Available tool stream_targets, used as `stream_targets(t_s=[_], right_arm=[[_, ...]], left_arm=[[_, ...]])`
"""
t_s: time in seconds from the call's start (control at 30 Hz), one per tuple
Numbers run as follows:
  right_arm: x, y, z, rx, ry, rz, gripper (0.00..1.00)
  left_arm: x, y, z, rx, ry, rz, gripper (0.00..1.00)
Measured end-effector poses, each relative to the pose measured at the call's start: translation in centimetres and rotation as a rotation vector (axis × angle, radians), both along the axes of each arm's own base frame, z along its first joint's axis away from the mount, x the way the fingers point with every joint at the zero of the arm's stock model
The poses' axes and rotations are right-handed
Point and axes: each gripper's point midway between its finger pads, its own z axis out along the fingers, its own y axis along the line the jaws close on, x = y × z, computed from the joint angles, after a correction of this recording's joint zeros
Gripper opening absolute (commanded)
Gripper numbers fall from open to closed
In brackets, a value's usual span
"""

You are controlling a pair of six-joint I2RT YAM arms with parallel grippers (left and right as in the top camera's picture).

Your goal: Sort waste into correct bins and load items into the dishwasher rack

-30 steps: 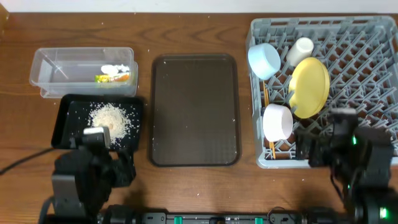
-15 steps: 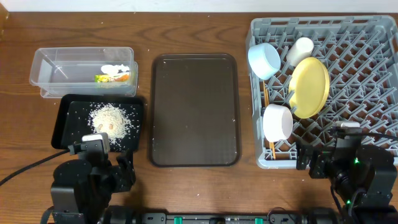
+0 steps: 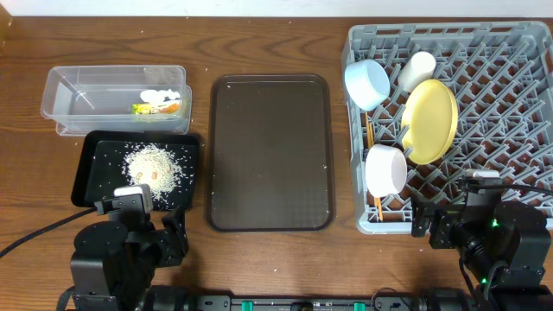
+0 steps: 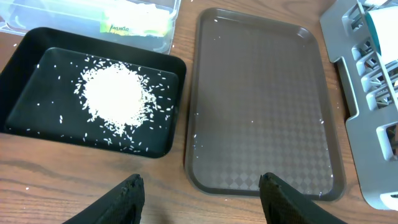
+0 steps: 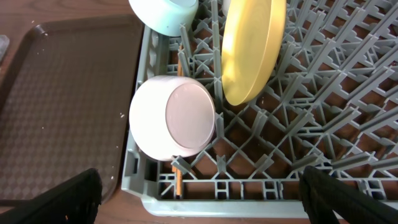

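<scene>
The grey dishwasher rack (image 3: 510,52) holds the yellow plate (image 3: 430,119), light blue bowl (image 3: 366,83), white bowl (image 3: 385,169), pale cup (image 3: 418,69) and wooden chopsticks (image 3: 371,138). The clear tub (image 3: 86,95) holds the green-and-orange wrapper (image 3: 157,108) and white scraps (image 3: 155,95). The black tray (image 3: 95,177) holds rice crumbs (image 3: 154,164). My left gripper (image 4: 200,186) is open and empty over the table near the black tray (image 4: 25,74). My right gripper (image 5: 202,186) is open and empty over the rack's front edge (image 5: 249,202), near the white bowl (image 5: 174,118).
The large dark brown serving tray (image 3: 270,151) lies in the middle, also in the left wrist view (image 4: 261,106), with a few rice specks on it. A black cable (image 3: 34,226) runs from the left arm across the table's front left.
The right arm drew back toward the front edge between one second and half a second ago. The left arm shifted slightly. Nothing has moved since.
</scene>
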Motion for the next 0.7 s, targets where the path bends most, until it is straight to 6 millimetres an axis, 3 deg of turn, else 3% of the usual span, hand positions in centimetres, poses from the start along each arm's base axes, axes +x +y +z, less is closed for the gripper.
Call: stream_targets(t_s=[0.47,0.7], right_arm=[[-1.1,-0.3,0.5,-0.014,-0.059,-0.01,0.99],[-1.0,-0.6,1.5,-0.031,-0.264,-0.025,0.99]], left_arm=[[0.0,0.0,0.0,0.0,0.0,0.0,0.62],[0.0,0.0,0.0,0.0,0.0,0.0,0.62]])
